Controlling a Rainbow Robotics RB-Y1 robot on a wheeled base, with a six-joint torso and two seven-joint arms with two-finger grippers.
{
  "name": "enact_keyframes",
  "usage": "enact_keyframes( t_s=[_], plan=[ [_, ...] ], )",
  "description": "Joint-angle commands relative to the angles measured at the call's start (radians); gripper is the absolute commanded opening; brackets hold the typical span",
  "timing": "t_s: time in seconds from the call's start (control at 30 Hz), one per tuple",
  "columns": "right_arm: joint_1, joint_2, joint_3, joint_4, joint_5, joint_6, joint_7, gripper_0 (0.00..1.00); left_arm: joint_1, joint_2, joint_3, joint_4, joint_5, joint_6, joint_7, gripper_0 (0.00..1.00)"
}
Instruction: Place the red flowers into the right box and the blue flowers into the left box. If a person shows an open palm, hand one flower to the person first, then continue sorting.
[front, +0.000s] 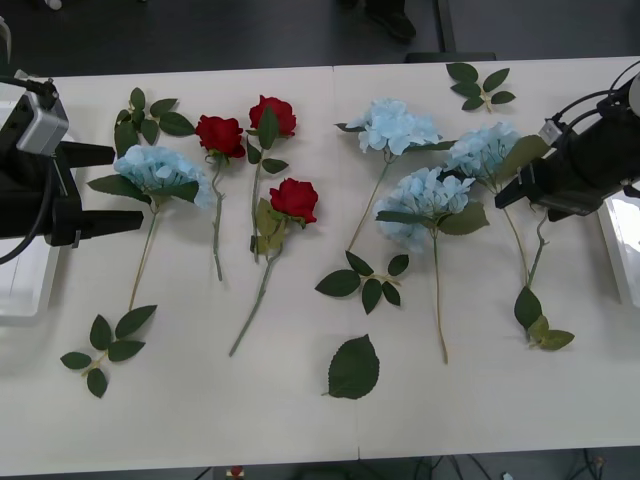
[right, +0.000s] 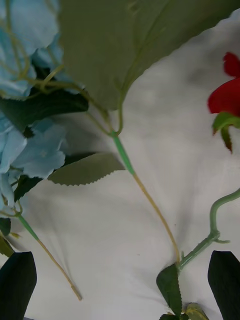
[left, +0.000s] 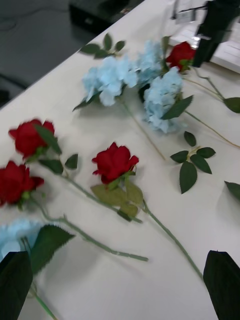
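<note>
Right box (front: 622, 250): cut off by frame edge.
My right gripper (right: 122, 287): spread, empty, hiding a red flower (right: 227, 95).
My left gripper (left: 120, 285): released.

So the whole setup sits on a big white table (front: 200, 420), actually two tabletops pushed together, you can see the seam (front: 334, 150) running front to back through the middle. The surface is matte and evenly lit, with just soft shadows, so the light looks diffuse and overhead. Beyond the far edge of the table the floor (front: 200, 30) is dark grey, pretty plain. Right behind that far edge, a bit right of the seam, there's some black piece of furniture (front: 450, 55) poking up; from the left wrist view it looks like a low black boxy thing (left: 100, 12) standing on that same dark floor.
</note>
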Motion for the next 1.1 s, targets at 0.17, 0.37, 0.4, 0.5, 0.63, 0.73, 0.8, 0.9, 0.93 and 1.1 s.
enact_keyframes(
  t_s=[0.17,0.37,0.4,0.5,0.63,0.73,0.8,0.9,0.93,1.1],
  plan=[
    [-0.139,0.008,-0.005,0.155,0.022,0.014,0.176,1.0,-0.083,-0.005,-0.087,0.083,-0.257,0.007,0.397,1.0],
    [-0.145,0.014,0.021,0.232,0.081,-0.04,0.26,1.0,-0.152,-0.061,-0.155,0.177,-0.412,0.007,0.535,1.0],
    [-0.145,0.016,0.041,0.242,0.076,-0.048,0.26,1.0,-0.163,-0.073,-0.168,0.197,-0.437,0.007,0.558,1.0],
    [-0.146,0.022,0.08,0.25,0.075,-0.066,0.254,1.0,-0.186,-0.103,-0.193,0.237,-0.5,0.007,0.578,1.0],
    [-0.146,0.061,0.097,0.276,0.081,-0.095,0.245,1.0,-0.223,-0.151,-0.214,0.319,-0.561,0.007,0.591,1.0],
    [-0.146,0.105,0.097,0.316,0.105,-0.13,0.251,1.0,-0.255,-0.169,-0.248,0.384,-0.567,-0.007,0.602,1.0],
    [-0.146,0.128,0.095,0.327,0.131,-0.15,0.251,1.0,-0.271,-0.177,-0.262,0.413,-0.569,-0.01,0.61,1.0],
    [-0.146,0.148,0.09,0.342,0.145,-0.158,0.245,1.0,-0.294,-0.189,-0.276,0.456,-0.572,-0.016,0.622,1.0],
    [-0.146,0.151,0.09,0.344,0.15,-0.158,0.243,1.0,-0.303,-0.194,-0.28,0.467,-0.575,-0.015,0.627,1.0],
    [-0.146,0.16,0.089,0.362,0.156,-0.166,0.242,1.0,-0.367,-0.206,-0.339,0.52,-0.643,-0.016,0.67,1.0]
  ],
)
